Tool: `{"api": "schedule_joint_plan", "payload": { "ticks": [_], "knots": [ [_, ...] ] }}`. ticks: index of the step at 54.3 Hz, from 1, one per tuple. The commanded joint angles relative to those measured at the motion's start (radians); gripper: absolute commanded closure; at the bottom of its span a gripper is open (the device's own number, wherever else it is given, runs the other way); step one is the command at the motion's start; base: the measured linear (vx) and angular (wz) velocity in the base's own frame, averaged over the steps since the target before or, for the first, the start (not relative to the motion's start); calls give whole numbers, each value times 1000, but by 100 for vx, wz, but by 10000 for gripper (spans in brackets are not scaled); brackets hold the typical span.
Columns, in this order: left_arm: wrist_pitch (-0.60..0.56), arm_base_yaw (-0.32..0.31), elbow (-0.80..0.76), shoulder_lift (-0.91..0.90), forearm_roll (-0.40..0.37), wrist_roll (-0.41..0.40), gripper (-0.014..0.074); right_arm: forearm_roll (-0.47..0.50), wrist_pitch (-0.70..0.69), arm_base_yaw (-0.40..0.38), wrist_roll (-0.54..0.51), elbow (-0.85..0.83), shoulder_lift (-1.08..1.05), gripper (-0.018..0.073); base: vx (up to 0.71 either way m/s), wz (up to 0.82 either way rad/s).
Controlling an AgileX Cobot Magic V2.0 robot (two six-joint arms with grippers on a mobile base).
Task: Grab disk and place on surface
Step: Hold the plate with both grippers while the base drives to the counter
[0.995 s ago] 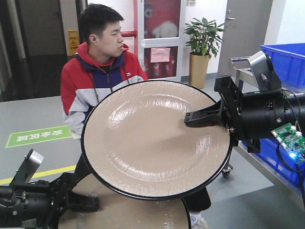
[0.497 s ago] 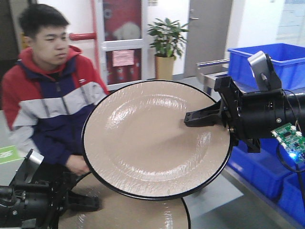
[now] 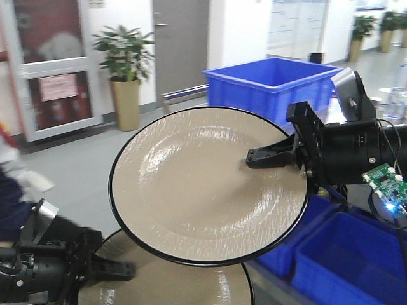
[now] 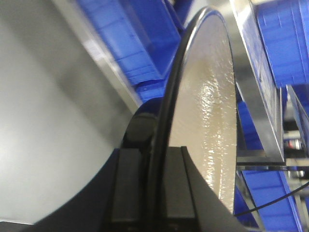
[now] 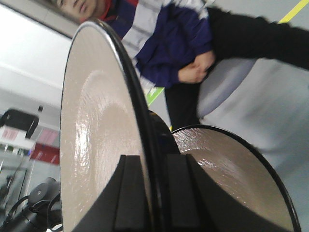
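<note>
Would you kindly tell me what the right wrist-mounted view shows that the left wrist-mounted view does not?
Only the right wrist view shows the seated person in a red, white and navy jacket, and the upper disk clamped in the right gripper. Only the left wrist view shows blue bins and a metal rail. Both show the lower disk, beige with a black rim, which the left gripper clamps.

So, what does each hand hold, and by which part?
The right hand grips the upper disk at its rim; the left hand grips the lower disk at its rim.
</note>
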Motion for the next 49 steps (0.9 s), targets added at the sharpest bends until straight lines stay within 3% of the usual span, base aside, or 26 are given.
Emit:
{"api": "schedule_joint_plan", "payload": {
  "ticks": [1, 49],
  "knots": [
    [40, -2, -33, -38, -113, -13, 595, 123, -37, -1, -3, -43, -36, 567, 35, -62],
    [36, -2, -33, -38, -113, -13, 595, 124, -37, -1, -3, -43, -36, 567, 35, -58]
  ]
}}
